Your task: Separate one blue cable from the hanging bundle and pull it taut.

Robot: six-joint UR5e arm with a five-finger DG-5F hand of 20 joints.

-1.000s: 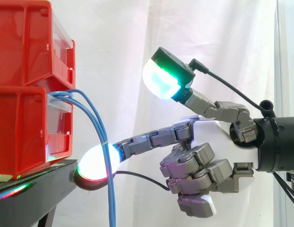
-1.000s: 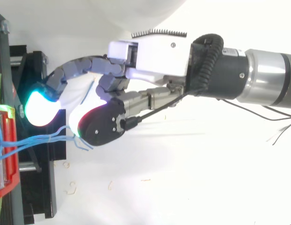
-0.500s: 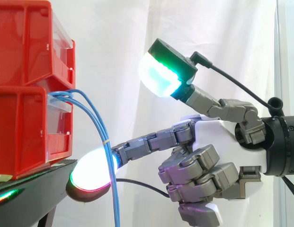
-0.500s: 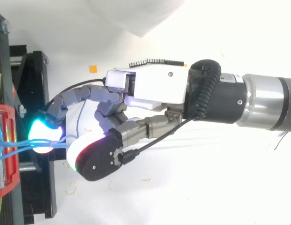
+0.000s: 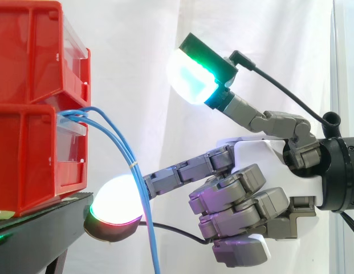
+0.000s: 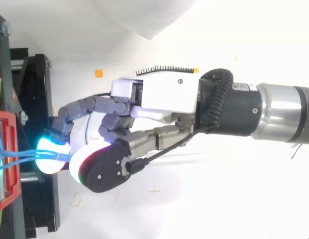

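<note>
The blue cables (image 5: 133, 162) run off the bottom edge, their ends unseen. From above they vanish under the fingers (image 6: 102, 172). The left edge cuts off the red bins (image 5: 28, 148).

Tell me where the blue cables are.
In the side view, the blue cables hang from the lower red bin at left, draping down past the hand's glowing fingertip.

The bins (image 5: 34, 131) are red, the stand (image 5: 45, 228) under them black, the cables (image 5: 131, 161) beside them blue. The hand (image 5: 262, 153) is grey and white, its fingertips (image 5: 116, 197) glowing white and green.
</note>
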